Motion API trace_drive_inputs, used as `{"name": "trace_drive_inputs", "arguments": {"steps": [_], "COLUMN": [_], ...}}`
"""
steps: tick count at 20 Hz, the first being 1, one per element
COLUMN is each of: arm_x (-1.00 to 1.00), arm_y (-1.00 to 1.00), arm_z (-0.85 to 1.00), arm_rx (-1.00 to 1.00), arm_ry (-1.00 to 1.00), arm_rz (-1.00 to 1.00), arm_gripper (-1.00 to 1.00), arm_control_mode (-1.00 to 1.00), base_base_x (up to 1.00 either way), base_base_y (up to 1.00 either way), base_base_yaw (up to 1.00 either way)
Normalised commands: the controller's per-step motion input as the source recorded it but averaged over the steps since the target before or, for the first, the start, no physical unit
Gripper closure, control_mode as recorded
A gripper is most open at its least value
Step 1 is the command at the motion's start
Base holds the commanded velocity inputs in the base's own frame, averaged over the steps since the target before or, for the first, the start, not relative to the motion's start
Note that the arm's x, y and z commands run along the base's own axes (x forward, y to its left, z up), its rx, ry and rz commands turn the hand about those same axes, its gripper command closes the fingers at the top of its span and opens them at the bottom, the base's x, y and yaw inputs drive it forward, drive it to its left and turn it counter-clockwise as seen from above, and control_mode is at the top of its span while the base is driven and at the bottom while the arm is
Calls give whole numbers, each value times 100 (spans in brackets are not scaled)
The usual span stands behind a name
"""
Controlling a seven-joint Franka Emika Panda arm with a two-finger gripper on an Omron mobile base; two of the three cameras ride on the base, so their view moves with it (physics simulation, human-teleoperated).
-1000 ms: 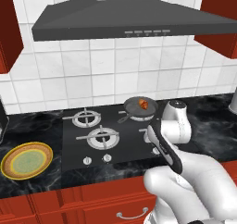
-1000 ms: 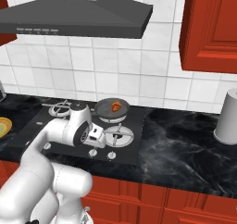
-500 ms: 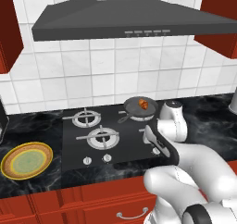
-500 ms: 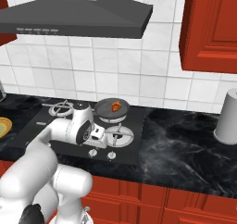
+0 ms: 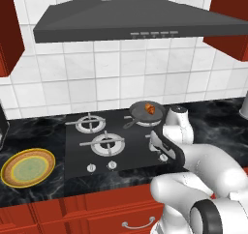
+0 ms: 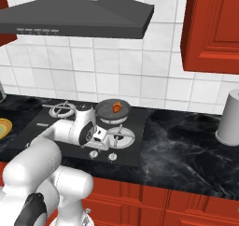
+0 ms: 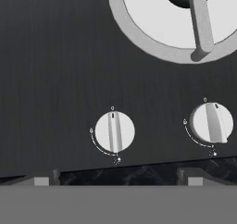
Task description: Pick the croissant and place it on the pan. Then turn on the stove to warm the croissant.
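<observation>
You have the first half done: the croissant (image 5: pixel 149 109) already lies in the pan (image 5: pixel 143 111), which sits on the back right burner of the stove (image 5: pixel 114 141). What is left is the heat. Your hand (image 7: pixel 115 181) hangs over the front strip of knobs with its fingers spread wide and nothing between them. In the hand view the nearer knob (image 7: pixel 114 131) stands between the tips, its bar pointing straight at the "0" mark, so by my reading it is not yet turned; a second knob (image 7: pixel 211 122) beside it also points near its "0". No other writing or brand can be read.
</observation>
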Motion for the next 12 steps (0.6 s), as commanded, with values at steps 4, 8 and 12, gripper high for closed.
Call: {"name": "trace_drive_inputs", "arguments": {"steps": [4, 8, 12], "arm_x": [3, 4, 8], "arm_y": [0, 0, 0], "arm_z": [-12, -14, -23], "arm_rx": [0, 0, -1], "arm_ry": [0, 0, 0], "arm_rz": [0, 0, 0], "arm_gripper": [-100, -100, -100], "arm_control_mode": [-100, -100, -100], "base_base_x": [0, 0, 0], "base_base_y": [0, 0, 0], "base_base_yaw": [0, 0, 0]}}
